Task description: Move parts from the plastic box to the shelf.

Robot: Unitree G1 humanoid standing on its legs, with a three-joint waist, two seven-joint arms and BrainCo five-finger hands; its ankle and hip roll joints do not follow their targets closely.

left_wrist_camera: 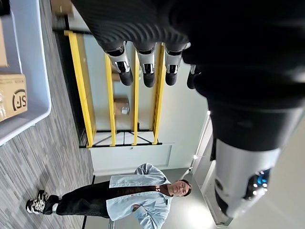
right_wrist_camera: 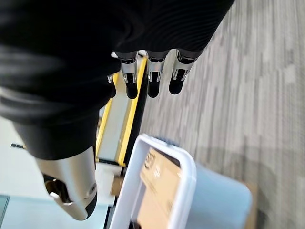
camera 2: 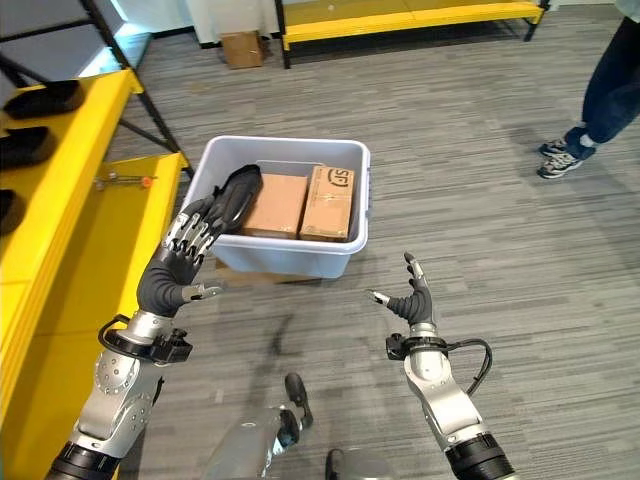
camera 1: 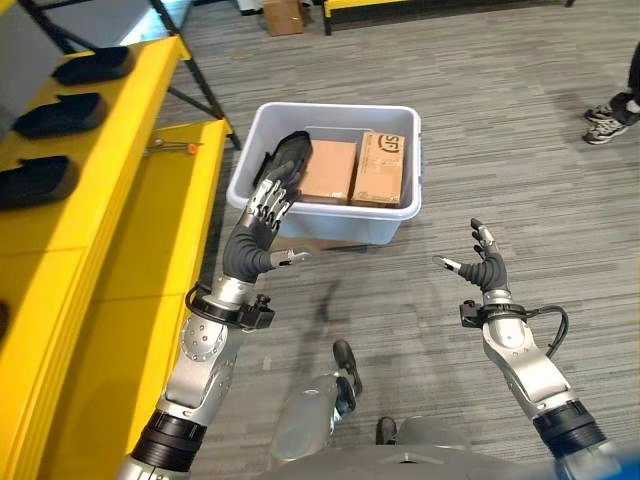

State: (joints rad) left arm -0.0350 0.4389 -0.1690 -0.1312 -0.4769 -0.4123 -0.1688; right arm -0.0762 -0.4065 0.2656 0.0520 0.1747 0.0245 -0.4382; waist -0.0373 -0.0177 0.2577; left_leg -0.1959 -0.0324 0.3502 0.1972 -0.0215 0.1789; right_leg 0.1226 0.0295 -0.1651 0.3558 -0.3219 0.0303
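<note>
A yellow shelf point(camera 1: 120, 200) is seen along the left of the scene, stepped in tiers. On its upper tier black parts point(camera 1: 62, 115) are laid in a row, one behind the other. On a lower tier, toward the far end, a small tool with an orange tip point(camera 1: 172, 147) is seen.

A pale box point(camera 1: 400, 130) is set on cardboard over the grey floor point(camera 1: 520, 200) just right of the shelf, ahead of the robot. Two cardboard cartons point(camera 1: 355, 170) are packed side by side in its right half. A black part point(camera 1: 292, 152) is seen leaning in its left half, next to the cartons, its upper end level with the rim.

The left hand point(camera 1: 262, 215) is raised at the near left corner of the box, its fingers straight and spread, the tips close to the near end of the black part; whether they touch it cannot be told. Nothing is held. The right hand point(camera 1: 484, 262) is held up over the floor to the near right of the box, well apart from it, fingers relaxed and spread, empty.

A person's shoes point(camera 1: 610, 118) are seen at the far right on the floor. A small carton point(camera 1: 283, 15) is set on the floor far behind the box, beside another yellow rack point(camera 2: 400, 18).
</note>
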